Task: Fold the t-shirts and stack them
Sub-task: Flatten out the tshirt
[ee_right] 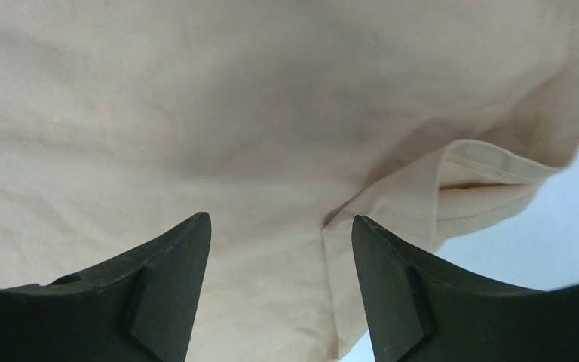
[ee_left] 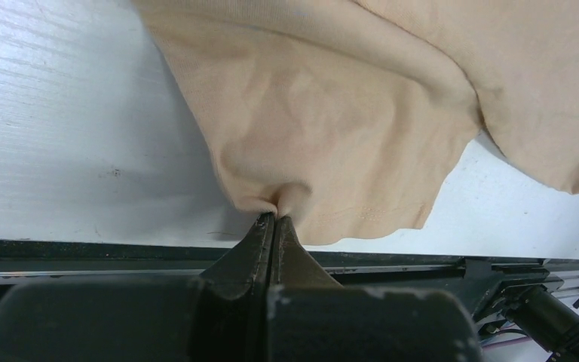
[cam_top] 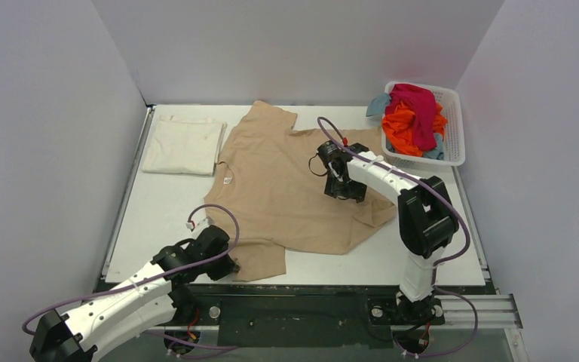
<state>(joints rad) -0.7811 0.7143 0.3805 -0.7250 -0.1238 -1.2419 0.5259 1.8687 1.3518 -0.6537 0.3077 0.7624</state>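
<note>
A large tan t-shirt (cam_top: 286,181) lies spread on the white table, its white neck label (cam_top: 228,180) at the left. My left gripper (cam_top: 234,265) is shut on the near sleeve; the left wrist view shows the tan cloth (ee_left: 324,128) pinched at the gripper's tips (ee_left: 274,219). My right gripper (cam_top: 344,188) is open above the shirt's right side; in the right wrist view (ee_right: 280,226) it hovers over a folded hem (ee_right: 422,196). A folded cream-white t-shirt (cam_top: 182,145) lies at the back left. Magenta (cam_top: 416,105), orange (cam_top: 403,128) and teal (cam_top: 378,104) shirts are piled in the basket.
A white plastic mesh basket (cam_top: 456,128) stands at the back right corner. Grey walls close in the table on three sides. A black rail (cam_top: 309,290) runs along the near edge, also seen in the left wrist view (ee_left: 422,264).
</note>
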